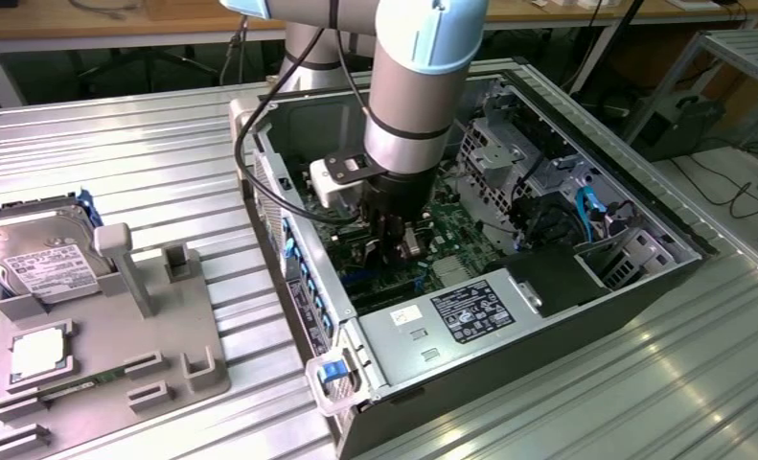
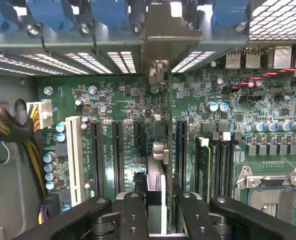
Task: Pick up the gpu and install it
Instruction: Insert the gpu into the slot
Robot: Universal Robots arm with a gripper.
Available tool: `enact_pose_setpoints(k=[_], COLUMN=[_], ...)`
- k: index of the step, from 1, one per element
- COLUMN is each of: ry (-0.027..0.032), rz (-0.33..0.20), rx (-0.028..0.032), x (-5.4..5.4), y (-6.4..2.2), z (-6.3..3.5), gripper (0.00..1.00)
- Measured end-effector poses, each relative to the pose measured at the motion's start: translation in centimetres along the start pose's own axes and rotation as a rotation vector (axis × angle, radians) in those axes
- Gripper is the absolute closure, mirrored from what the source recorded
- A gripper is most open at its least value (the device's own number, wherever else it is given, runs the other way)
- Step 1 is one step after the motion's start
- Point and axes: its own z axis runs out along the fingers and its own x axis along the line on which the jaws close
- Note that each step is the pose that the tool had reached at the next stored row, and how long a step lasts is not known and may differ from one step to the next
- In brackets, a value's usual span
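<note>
gpu (image 2: 158,175) edge-on in gripper (image 2: 157,210) (mostly hidden)

We see bright, even light across the ribbed metal bench (image 1: 685,383), with pale glare streaks toward 4 o'clock. The computer case (image 1: 392,402) interior sits in shadow. On the wrist view, vent slots (image 2: 280,17) blow out white toward 1 o'clock.
</note>
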Motion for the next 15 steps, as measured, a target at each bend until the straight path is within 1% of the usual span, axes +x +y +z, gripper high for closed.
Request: enact_pose_setpoints(k=[2, 3, 4, 7, 15], ry=[0.0011, -0.0015, -0.0015, -0.0002, -0.0004], rz=[0.000, 0.000, 0.000, 0.000, 0.000], rx=[-0.0006, 0.0008, 0.0007, -0.0001, 0.0000], x=[0.02, -0.02, -0.02, -0.01, -0.01], y=[0.03, 0.02, 0.02, 0.03, 0.03], z=[0.26, 0.50, 0.59, 0.59, 0.60], gripper=[0.72, 0.72, 0.72, 0.72, 0.72])
